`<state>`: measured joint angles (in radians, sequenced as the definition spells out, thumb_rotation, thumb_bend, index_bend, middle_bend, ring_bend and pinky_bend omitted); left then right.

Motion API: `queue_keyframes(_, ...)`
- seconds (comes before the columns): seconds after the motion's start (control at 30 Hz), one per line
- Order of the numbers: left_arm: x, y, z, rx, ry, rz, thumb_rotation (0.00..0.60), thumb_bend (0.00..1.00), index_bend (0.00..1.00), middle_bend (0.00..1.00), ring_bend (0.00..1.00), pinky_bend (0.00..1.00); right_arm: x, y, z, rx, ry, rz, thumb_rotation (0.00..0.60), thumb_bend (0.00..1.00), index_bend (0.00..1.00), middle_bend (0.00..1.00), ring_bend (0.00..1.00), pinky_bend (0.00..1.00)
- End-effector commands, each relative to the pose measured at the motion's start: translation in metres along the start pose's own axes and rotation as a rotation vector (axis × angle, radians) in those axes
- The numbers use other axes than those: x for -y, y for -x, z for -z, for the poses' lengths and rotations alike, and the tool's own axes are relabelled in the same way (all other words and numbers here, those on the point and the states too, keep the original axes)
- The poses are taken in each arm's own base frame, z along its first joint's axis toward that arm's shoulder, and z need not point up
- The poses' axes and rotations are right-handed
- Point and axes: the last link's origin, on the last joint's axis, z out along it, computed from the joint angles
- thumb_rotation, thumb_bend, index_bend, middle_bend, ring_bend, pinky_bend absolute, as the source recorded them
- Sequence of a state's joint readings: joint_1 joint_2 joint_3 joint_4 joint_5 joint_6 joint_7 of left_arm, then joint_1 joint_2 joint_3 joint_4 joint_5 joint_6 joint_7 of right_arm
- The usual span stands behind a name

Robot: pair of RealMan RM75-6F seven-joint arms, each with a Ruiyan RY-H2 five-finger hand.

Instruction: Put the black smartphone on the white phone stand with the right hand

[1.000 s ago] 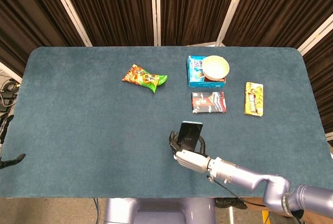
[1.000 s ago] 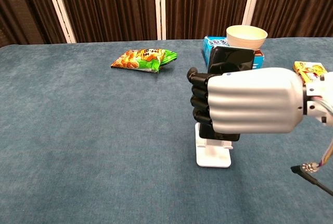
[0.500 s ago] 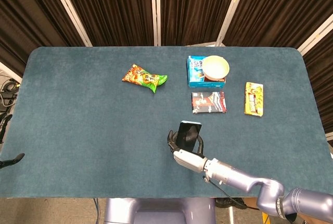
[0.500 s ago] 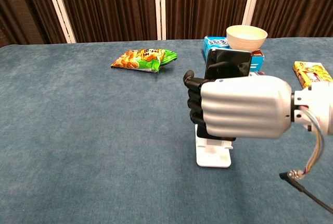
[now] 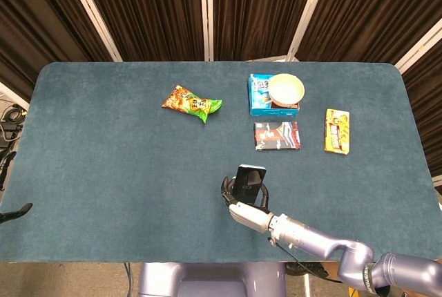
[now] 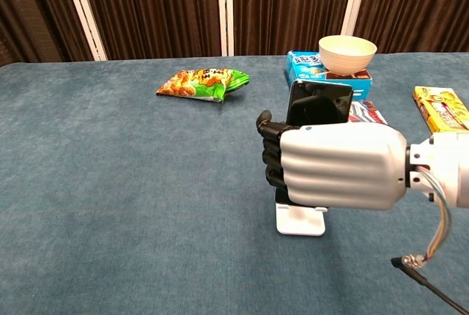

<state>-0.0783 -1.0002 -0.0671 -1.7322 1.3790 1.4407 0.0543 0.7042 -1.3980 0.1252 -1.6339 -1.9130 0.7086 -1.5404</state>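
Note:
The black smartphone [image 6: 319, 102] stands upright, its top edge showing above my right hand [image 6: 337, 166], which grips it around the middle. In the head view the phone [image 5: 249, 177] sits just beyond that hand [image 5: 243, 208] near the table's front edge. The white phone stand [image 6: 301, 219] rests on the cloth directly below the hand, with only its flat base showing. Whether the phone's lower edge touches the stand is hidden by the hand. My left hand appears only at the left edge of the head view.
A green and orange snack bag [image 5: 193, 102] lies at the back left. A white bowl [image 5: 286, 90] sits on a blue box [image 5: 258, 94] behind the phone. A dark red packet [image 5: 277, 135] and a yellow box [image 5: 337, 131] lie to the right. A dark fingertip of my left hand shows at far left.
My right hand has sunk lower and drawn slightly toward the table's front, carrying the phone down closer to the stand. The forearm has dropped with it.

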Motion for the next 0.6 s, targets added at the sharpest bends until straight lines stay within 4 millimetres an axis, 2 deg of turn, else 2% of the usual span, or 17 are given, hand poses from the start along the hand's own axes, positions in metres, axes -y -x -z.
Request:
queue_keyframes(0.03,0.0001,0.0001,-0.0002,0.002,0.0,0.0,0.6,0.0,0.0,0.0,0.0,0.0,-0.0007,0.001,-0.0005,0.005,0.008,-0.006,0.6,0.5,0.39,0.4,0.4,0.32)
queue_keyframes(0.1,0.0001,0.0003,-0.0002,0.003,0.0,0.0,0.6,0.0,0.0,0.0,0.0,0.0,-0.0017,0.002,-0.0007,0.013,0.02,-0.014,0.6,0.49,0.34,0.31,0.32,0.3)
queue_keyframes(0.2,-0.0001,0.0005,-0.0001,0.004,0.002,0.0,0.6,0.0,0.0,0.0,0.0,0.0,-0.0031,0.0029,-0.0009,0.014,0.036,-0.006,0.6,0.48,0.32,0.26,0.23,0.23)
queue_keyframes(0.4,-0.0005,0.0006,0.0003,0.005,0.003,0.0,0.6,0.0,0.0,0.0,0.0,0.0,-0.002,0.003,0.0017,0.014,0.046,-0.01,0.6,0.48,0.25,0.18,0.16,0.14)
queue_keyframes(0.6,-0.0009,0.0013,0.0004,0.007,0.004,-0.003,0.6,0.0,0.0,0.0,0.0,0.0,-0.0031,0.0035,0.0057,0.017,0.065,-0.015,0.6,0.48,0.17,0.12,0.14,0.14)
